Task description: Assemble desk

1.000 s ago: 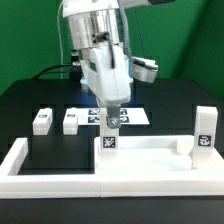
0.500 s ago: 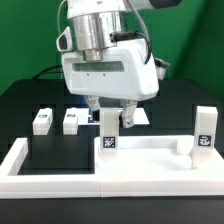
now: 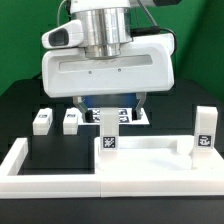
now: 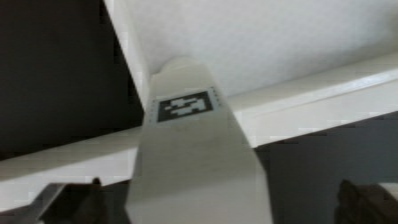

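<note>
Exterior view: the desk top [image 3: 150, 160] is laid on the tabletop [image 3: 20, 110]; a leg [image 3: 109, 130] is stood upright at its corner, straddled by wide-open, empty jaws. Wrist view: the leg [image 4: 187, 150] is between the fingertips [image 4: 75, 198], nearer the left one; closure should be made squarely, the leg kept vertical.

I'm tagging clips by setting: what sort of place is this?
Probably a robotics lab test bench, not a home: a black table before a green backdrop, a marker board lying on it, and white desk parts bearing square tags, like the upright leg.
</note>
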`<state>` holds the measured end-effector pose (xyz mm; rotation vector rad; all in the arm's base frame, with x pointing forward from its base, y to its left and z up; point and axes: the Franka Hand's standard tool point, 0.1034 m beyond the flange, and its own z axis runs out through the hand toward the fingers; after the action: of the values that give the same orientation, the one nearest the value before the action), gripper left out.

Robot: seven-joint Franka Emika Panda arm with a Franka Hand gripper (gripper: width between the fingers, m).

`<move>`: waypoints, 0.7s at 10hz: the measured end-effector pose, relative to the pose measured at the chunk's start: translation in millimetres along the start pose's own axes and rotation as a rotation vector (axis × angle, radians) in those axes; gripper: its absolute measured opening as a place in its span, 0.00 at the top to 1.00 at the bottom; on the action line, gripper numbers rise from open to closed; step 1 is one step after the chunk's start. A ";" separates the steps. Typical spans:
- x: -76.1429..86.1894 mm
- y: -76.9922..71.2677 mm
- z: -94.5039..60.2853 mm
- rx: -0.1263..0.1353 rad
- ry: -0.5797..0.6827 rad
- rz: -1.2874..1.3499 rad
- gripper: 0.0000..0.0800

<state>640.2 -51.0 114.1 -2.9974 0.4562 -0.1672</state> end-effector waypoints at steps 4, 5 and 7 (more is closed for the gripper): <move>1.0 4.6 -0.3 -0.004 0.002 0.190 0.62; 1.2 5.3 -0.4 -0.005 0.003 0.244 0.62; 1.9 7.2 -0.8 -0.006 0.002 0.497 0.62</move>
<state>639.8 -58.6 114.2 -2.7786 1.1734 -0.1245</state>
